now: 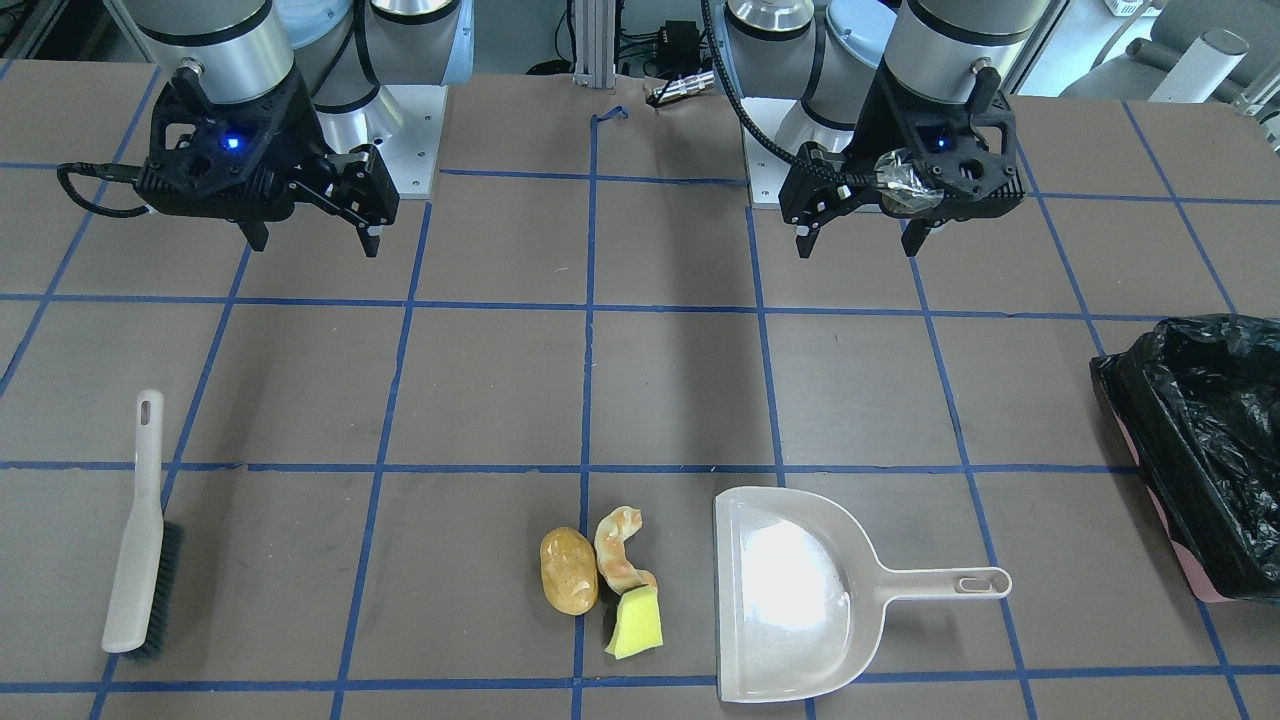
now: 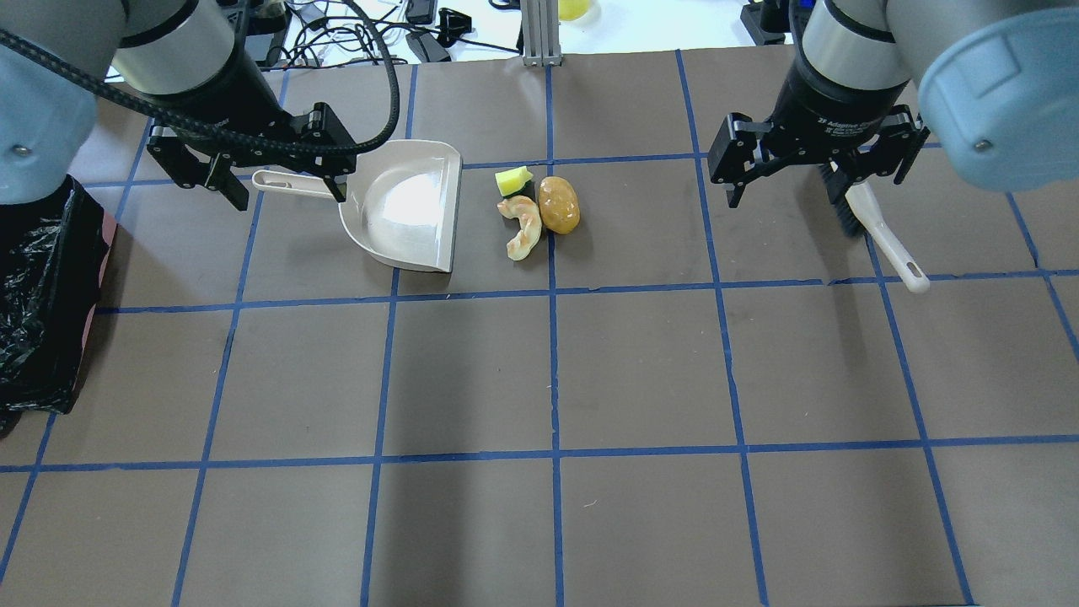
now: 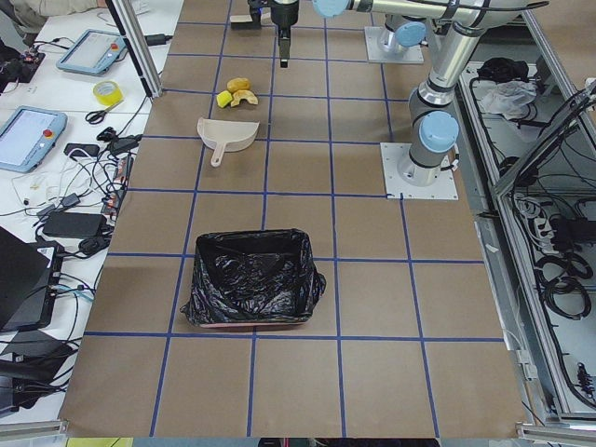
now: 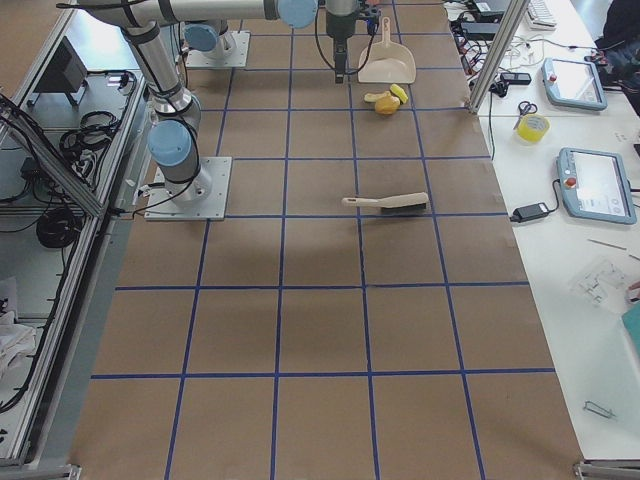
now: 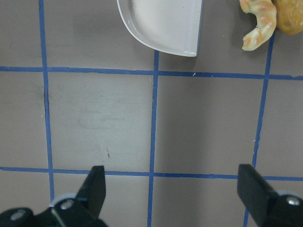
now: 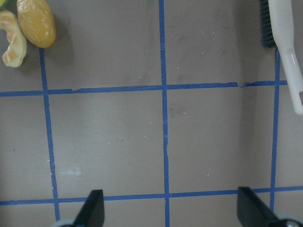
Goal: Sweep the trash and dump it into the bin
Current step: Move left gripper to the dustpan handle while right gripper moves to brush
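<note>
The trash lies together on the brown table: a golden-brown potato-like lump, a curled orange-cream strip and a yellow sponge wedge. The pink bin with a black bag stands at the table's end on my left. My left gripper is open and empty, above the table near the dustpan's handle. My right gripper is open and empty, above the table near the brush.
A beige dustpan lies flat beside the trash, its mouth facing the pieces. A beige hand brush lies on the table on my right side. Blue tape lines grid the table.
</note>
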